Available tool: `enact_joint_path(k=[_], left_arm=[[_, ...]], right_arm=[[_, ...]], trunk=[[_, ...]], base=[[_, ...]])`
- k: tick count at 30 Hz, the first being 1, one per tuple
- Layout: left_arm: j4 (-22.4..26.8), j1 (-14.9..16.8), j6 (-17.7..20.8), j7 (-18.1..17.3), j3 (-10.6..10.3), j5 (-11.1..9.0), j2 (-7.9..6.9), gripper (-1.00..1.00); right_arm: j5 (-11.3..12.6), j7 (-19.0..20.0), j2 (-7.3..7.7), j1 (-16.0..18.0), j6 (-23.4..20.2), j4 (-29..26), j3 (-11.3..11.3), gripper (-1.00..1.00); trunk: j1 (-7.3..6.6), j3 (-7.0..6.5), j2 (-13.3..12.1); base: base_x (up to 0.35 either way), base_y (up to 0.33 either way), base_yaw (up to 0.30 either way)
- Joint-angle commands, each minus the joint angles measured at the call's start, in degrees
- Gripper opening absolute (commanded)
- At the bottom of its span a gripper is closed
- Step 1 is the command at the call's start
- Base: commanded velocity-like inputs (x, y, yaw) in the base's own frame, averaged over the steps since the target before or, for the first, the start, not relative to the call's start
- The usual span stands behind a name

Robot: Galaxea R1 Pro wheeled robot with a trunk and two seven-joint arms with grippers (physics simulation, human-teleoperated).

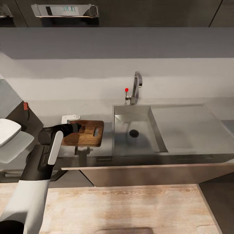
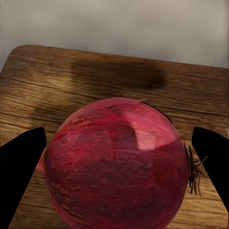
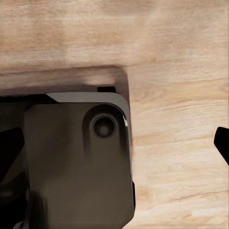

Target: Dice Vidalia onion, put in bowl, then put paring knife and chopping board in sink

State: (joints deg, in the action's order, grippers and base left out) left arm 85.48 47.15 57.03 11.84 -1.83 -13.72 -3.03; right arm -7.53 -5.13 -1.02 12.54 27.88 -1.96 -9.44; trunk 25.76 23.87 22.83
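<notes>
Onion [image 2: 117, 164] placement on the chopping board [image 1: 85, 132] is the step you are in now. In the left wrist view the red-skinned onion sits between the two dark fingers [image 2: 19, 167] of your left gripper [image 2: 117, 167], with the wooden board right under it. The fingers stand at both sides of the onion, but a little gap seems to show at each side, so I cannot tell if they hold it or have let it go. I also cannot tell if the onion rests on the wood or hangs just above it.

From the head view, your left arm reaches over the countertop [image 1: 48, 113] to the far-left part of the board, just beside the sink [image 1: 136, 133]. The basin is empty, with only the drain visible. A small white object [image 1: 70, 118] lies behind the board; I judge it is the bowl, but it is small here. The paring knife I cannot pick out.

The right wrist view looks down at the wood floor [image 3: 176, 71] and a dark part of the robot body [image 3: 76, 157]. Two dark fingertips show, one at each side edge, wide apart, so your right gripper is open.

Next, I think you should make sure the onion lies stable on the board, open the fingers fully, and lift straight away so it does not roll. Then you must find the knife.
</notes>
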Motion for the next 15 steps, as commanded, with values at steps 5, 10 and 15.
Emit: enact_joint_path(k=[5,10,15], left_arm=[[0.1,0.0,0.2,0.6,-0.1,-0.6,-0.07,-1.00],[0.1,0.0,0.2,0.6,-0.1,-0.6,-0.05,-1.00],[0.1,0.0,0.2,0.6,-0.1,-0.6,-0.05,-1.00]], right_arm=[[-0.6,-0.5,-0.04,0.0,0.2,0.1,-0.5,1.00],[-0.6,-0.4,-0.07,0.0,0.1,0.0,-0.4,1.00],[-0.6,-0.3,-0.13,0.0,0.1,0.1,-0.4,1.00]], trunk=[[0.02,0.09,0.1],[0.02,0.09,0.1],[0.02,0.09,0.1]], base=[[-0.023,0.000,0.000],[-0.003,0.000,0.000],[0.000,0.000,0.000]])
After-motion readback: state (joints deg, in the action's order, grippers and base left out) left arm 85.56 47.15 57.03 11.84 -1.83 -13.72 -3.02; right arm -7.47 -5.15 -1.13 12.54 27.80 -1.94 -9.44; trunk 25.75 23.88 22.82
